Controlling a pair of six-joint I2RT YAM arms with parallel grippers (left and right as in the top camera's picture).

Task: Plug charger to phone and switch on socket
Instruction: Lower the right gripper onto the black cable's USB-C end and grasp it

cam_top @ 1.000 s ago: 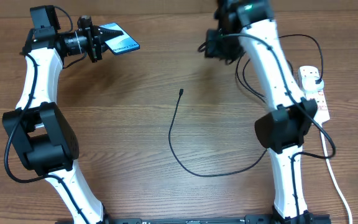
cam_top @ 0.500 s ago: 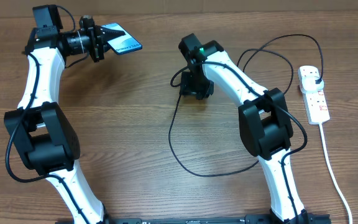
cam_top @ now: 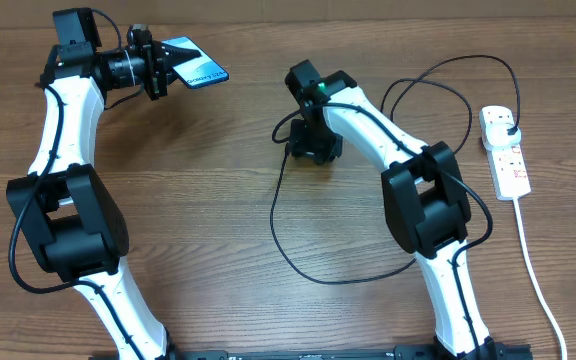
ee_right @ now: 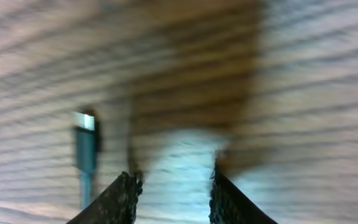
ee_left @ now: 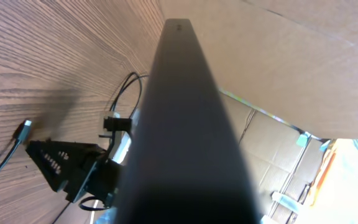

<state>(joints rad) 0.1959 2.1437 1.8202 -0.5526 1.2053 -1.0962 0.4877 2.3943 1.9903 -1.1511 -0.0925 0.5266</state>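
My left gripper is shut on the phone and holds it above the far left of the table, its light-blue screen facing up. In the left wrist view the phone's dark edge fills the middle. The charger, a thin black cable, loops across the table's middle, and its black plug sits in the white socket at the right. My right gripper is low over the table, open and empty. The connector tip lies just left of its left finger.
The socket's thick white cord runs down the right side to the front edge. Brown cardboard stands behind the table. The charger's black cable loops across the far right.
My right arm swung from the far back down to the table beside the cable's connector tip, then shifted slightly left. My left gripper and the phone stayed put.
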